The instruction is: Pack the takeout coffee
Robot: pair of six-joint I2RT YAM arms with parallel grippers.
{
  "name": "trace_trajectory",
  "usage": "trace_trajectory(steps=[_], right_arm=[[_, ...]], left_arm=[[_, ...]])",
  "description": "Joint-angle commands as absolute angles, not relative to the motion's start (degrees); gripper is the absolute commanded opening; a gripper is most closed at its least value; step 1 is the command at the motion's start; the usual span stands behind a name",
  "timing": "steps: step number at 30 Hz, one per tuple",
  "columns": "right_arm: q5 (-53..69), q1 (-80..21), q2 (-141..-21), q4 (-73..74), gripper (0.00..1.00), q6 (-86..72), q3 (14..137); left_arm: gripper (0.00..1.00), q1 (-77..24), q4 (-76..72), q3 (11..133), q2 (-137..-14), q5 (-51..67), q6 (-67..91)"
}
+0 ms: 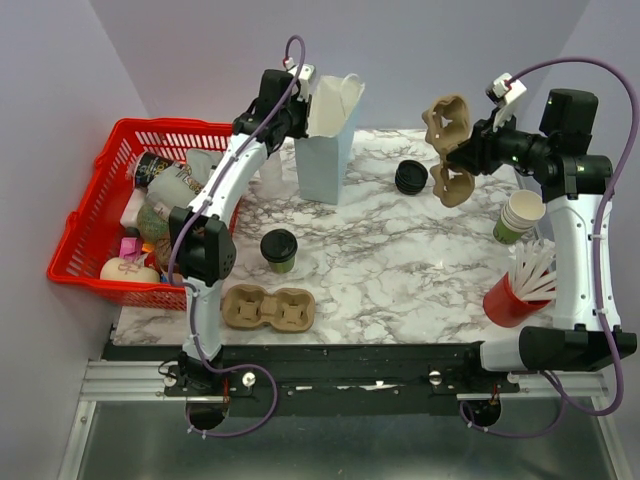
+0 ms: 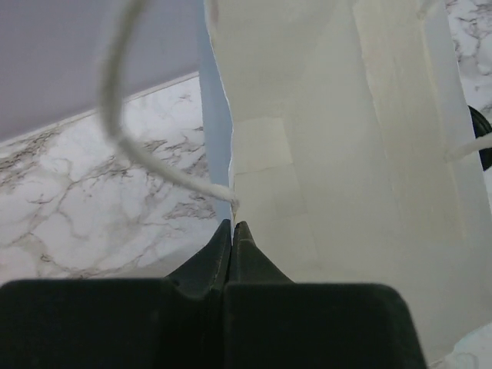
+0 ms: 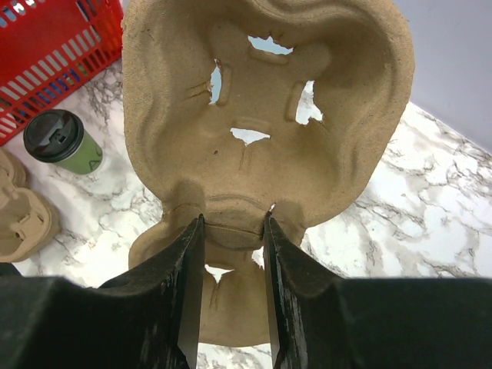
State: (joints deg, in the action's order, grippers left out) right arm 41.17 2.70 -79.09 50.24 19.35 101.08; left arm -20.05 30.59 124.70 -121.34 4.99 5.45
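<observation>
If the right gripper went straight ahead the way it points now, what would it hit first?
Past the cup carrier that the right gripper holds, probably the paper bag, though depth is unclear.

Marble tabletop [image 1: 400, 260], plain lilac walls [image 1: 420, 50].

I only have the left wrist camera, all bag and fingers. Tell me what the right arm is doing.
Observer: The right gripper is clamped on a cardboard cup carrier, held on edge in the air to the right of the paper bag.
Operator: Now find me the coffee.
Observer: The coffee cup stands upright and lidded on the table, in front of the bag. A second carrier lies flat nearer the arm bases.
</observation>
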Motion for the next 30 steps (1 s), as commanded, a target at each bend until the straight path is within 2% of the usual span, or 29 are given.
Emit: trace_trajectory(steps=[1,13,20,22,30], right_arm=[[40.6,2.5,-79.5,51.3,0.01,21.7,104.8],[48.4,2.4,-80.0,47.7,0.01,26.2,114.0],[52.6,0.1,-77.4,45.3,0.01,29.0,114.8],[53.0,-3.2,-77.1,46.5,0.0,32.7,115.0],[53.3,-15.1,-72.3,59.7,0.01,50.2,106.4]], left_arm=[[0.0,-20.6,31.6,123.6,-114.6,11.3,5.0],[0.0,-23.8,35.8,113.7,-101.6,30.5,-3.0],[0.0,-30.3,38.8,106.9,-97.6,31.6,-7.6],[0.0,-32.1,39.4,105.3,-96.9,31.4,-8.9],[0.0,-35.9,39.9,100.4,-94.8,31.4,-12.0]])
